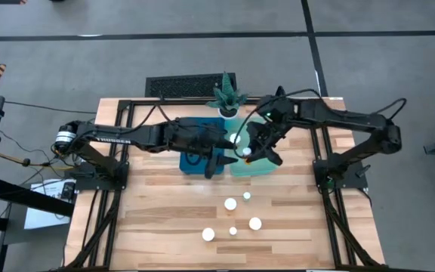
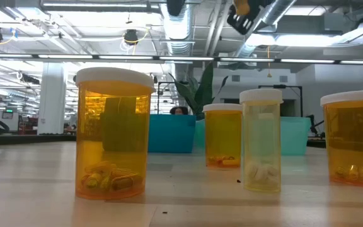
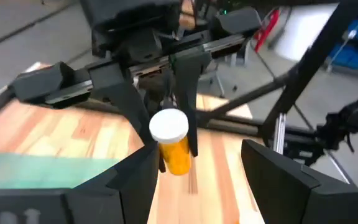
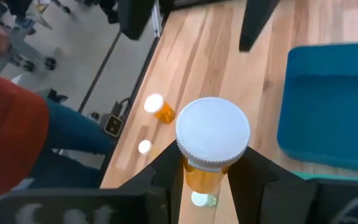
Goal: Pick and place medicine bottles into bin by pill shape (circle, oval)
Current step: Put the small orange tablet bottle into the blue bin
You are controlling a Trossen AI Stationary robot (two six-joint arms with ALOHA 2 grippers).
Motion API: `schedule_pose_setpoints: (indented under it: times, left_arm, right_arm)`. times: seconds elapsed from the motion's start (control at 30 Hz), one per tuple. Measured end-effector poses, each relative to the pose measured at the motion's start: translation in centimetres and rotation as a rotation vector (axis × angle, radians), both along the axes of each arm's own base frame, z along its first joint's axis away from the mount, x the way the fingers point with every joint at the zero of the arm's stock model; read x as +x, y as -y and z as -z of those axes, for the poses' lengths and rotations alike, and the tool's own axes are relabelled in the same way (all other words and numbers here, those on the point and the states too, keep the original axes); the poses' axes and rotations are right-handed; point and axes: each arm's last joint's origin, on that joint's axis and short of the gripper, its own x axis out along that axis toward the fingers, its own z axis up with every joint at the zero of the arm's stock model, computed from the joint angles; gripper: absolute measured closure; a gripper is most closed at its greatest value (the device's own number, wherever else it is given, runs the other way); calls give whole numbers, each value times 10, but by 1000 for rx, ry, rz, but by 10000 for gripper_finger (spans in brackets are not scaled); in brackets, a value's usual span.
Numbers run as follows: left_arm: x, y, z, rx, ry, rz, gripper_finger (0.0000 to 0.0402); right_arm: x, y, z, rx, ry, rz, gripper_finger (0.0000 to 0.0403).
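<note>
1. Right gripper (image 1: 248, 152) sits over the teal bin (image 1: 254, 168), near table centre, fingers clamped on a bottle (image 4: 210, 149); white cap up, amber body pinched between the two fingers.
2. Same held bottle shows in the left wrist view (image 3: 171, 142), gripped by the right arm's fingers, hanging above the wood table (image 3: 61, 134).
3. Left gripper (image 1: 216, 162) hovers over the blue bin (image 1: 191, 162), just at 9 o'clock of the right gripper; fingers apart, nothing between them.
4. Blue bin and teal bin touch side by side, blue at 9 o'clock of teal.
5. Plant (image 1: 226, 97) stands at 12 o'clock of the bins, at the table's far edge.
6. Five loose bottles stand on the table at 6 o'clock of the bins, caps up: (image 1: 246, 196), (image 1: 230, 204), (image 1: 255, 224), (image 1: 232, 230), (image 1: 208, 235).
7. Low view: four bottles upright close up; the big amber one (image 2: 113, 133) holds yellow capsules, the pale one (image 2: 261, 140) holds white pills.
8. Person in orange top and jeans (image 4: 17, 134) is beside the table in the right wrist view.
</note>
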Motion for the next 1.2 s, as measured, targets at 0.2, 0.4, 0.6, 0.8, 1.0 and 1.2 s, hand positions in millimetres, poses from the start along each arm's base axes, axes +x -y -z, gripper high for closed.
schedule_pose_setpoints:
  times: [0.2, 0.4, 0.6, 0.8, 1.0, 1.2]
  left_arm:
    - [-1, 1, 4, 68, -40, -4, 180]
    - [-3, 2, 8, 155, -73, 39, 180]
    - [-2, 3, 12, 239, -92, 98, 180]
    - [-2, 5, 14, 293, -96, 150, 180]
    - [-3, 14, 16, 362, -103, 197, 180]
    - [-4, 20, 16, 420, -103, 199, 180]
  right_arm:
    - [15, 1, 16, 10, -45, -8, 285]
    - [24, -2, 24, 4, -55, -38, 285]
    - [29, -9, 26, -11, -31, -74, 285]
    - [32, -12, 24, -19, 4, -87, 285]
    - [35, -13, 22, -21, 33, -89, 285]
    - [36, -18, 21, -11, 35, -93, 285]
